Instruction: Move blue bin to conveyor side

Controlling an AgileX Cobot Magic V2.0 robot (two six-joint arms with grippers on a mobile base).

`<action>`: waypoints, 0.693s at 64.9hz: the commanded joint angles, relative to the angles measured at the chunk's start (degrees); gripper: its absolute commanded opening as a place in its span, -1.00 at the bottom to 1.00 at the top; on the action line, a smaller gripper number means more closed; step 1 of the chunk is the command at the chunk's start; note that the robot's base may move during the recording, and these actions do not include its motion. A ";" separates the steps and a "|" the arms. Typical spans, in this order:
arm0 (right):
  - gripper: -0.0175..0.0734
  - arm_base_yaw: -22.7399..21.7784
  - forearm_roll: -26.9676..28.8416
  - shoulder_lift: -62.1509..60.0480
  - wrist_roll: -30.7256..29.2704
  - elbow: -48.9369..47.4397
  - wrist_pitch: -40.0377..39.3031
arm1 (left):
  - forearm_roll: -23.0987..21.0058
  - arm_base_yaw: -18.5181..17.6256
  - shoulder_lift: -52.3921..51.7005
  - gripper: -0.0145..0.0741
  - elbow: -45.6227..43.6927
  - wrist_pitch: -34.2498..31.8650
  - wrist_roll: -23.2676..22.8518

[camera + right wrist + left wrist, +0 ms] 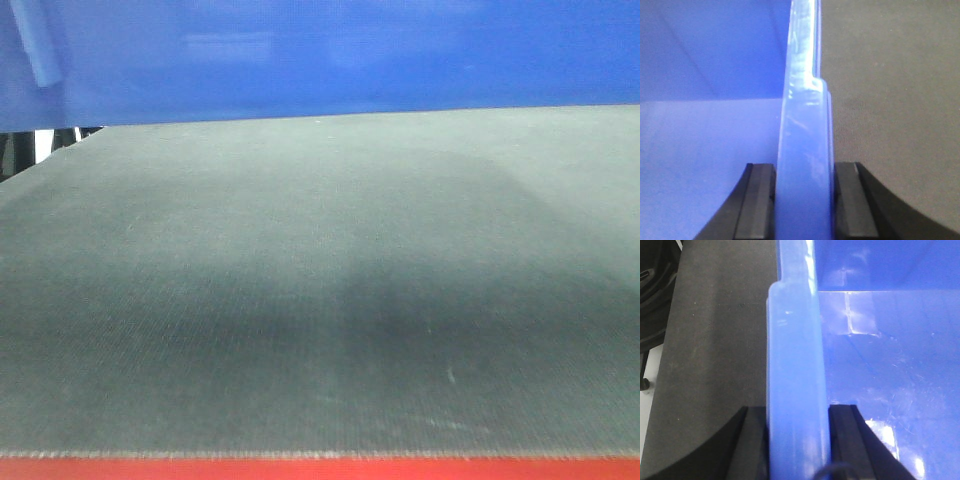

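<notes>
Left wrist-mounted view: the left gripper (799, 440) is clamped on the thick rim of the blue bin (880, 365), with one of its black fingers (847, 440) inside the wall and one outside (no gap shows at either pad).
Right wrist-mounted view: the right gripper (804, 200) pinches the opposite rim the same way.
Belt beside the walls: the conveyor side (715, 350) lies just outside each gripped wall, so the bin is over the belt. I cannot tell whether its base rests on the weave or hangs just above it.
Front view, near edge: a reddish edge strip (320, 468) borders the bare belt.
Front view, far end: the bin's wall spans the whole top of the frame, at the belt's far end.
Slip risk: the rim is glossy and rounded, and the pads bite only a narrow band. A jerk could probably pull it free.
Skew risk: if one arm leads the other, the bin would likely twist and lever a rim out of its grip.
Drag risk: a base touching the woven belt may catch, tipping the bin toward the pull.
Blind risk: the blue wall hides whatever lies beyond it.
</notes>
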 commanded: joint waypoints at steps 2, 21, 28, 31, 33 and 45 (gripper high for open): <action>-0.81 -0.40 -2.50 -1.04 -0.81 -0.89 -6.36 | 3.96 -0.21 -1.28 -0.72 -0.83 -3.36 0.15; -0.81 -0.40 -2.50 -1.04 -0.81 -0.89 -6.36 | 3.96 -0.21 -1.28 -0.72 -0.83 -3.36 0.15; -0.81 -0.40 -2.50 -1.04 -0.81 -0.89 -6.36 | 3.96 -0.21 -1.28 -0.72 -0.83 -3.36 0.15; -0.81 -0.40 -2.50 -1.04 -0.81 -0.89 -6.36 | 3.96 -0.21 -1.28 -0.72 -0.83 -3.36 0.15; -0.81 -0.40 -2.50 -1.04 -0.81 -0.89 -6.36 | 3.96 -0.21 -1.28 -0.72 -0.83 -3.36 0.15; -0.81 -0.40 -2.50 -1.04 -0.81 -0.89 -6.36 | 3.96 -0.21 -1.28 -0.72 -0.83 -3.36 0.15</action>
